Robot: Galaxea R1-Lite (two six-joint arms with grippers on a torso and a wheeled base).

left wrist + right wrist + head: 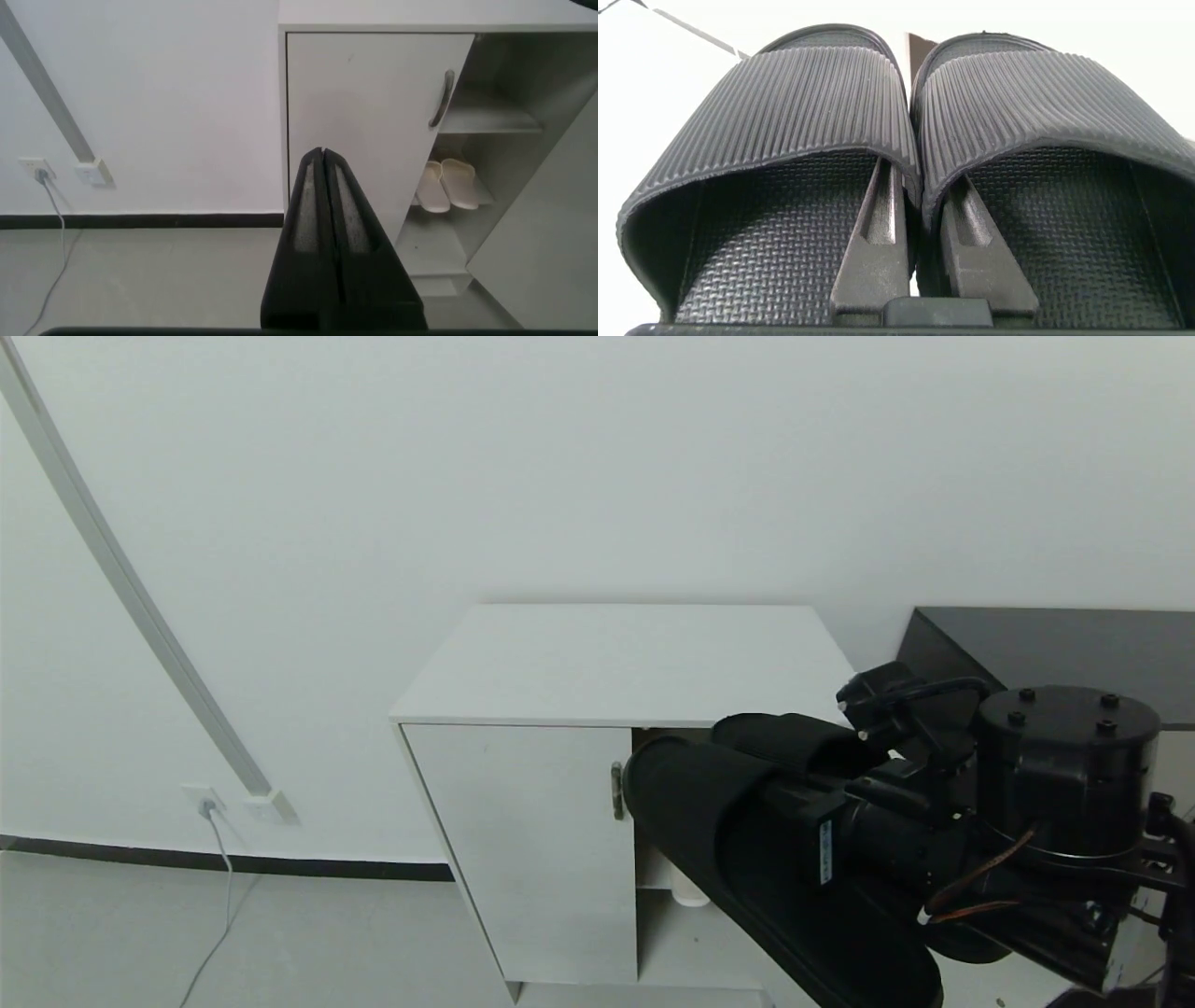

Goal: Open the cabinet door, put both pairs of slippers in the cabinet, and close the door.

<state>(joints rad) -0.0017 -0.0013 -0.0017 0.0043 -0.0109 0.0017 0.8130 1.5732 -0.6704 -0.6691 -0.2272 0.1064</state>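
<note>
White wall (597,467) and grey floor (112,933) meet at a black baseboard (280,866). A pale conduit (121,579) slants down the wall to a socket (203,798), and a cable (224,896) trails from it onto the floor. Against the wall stands the white cabinet (616,663). Its left door (532,840) is closed, with the handle (616,791) at the inner edge, and the right-hand compartment stands open. A dark table (1074,644) sits just beside the cabinet on the right.

The black slippers (709,812) hang in the air in front of the open compartment and hide most of it. The right gripper (920,201) holds the pair, with one finger under each strap and the two inner edges pinched between them.

Inside, the white slippers (448,184) lie side by side on a shelf below the upper shelf (491,119). The left gripper (322,159) is held off the floor facing the closed door, its fingers pressed together on nothing.

A small white label (825,851) sits on the right arm — its print is too small to read.
</note>
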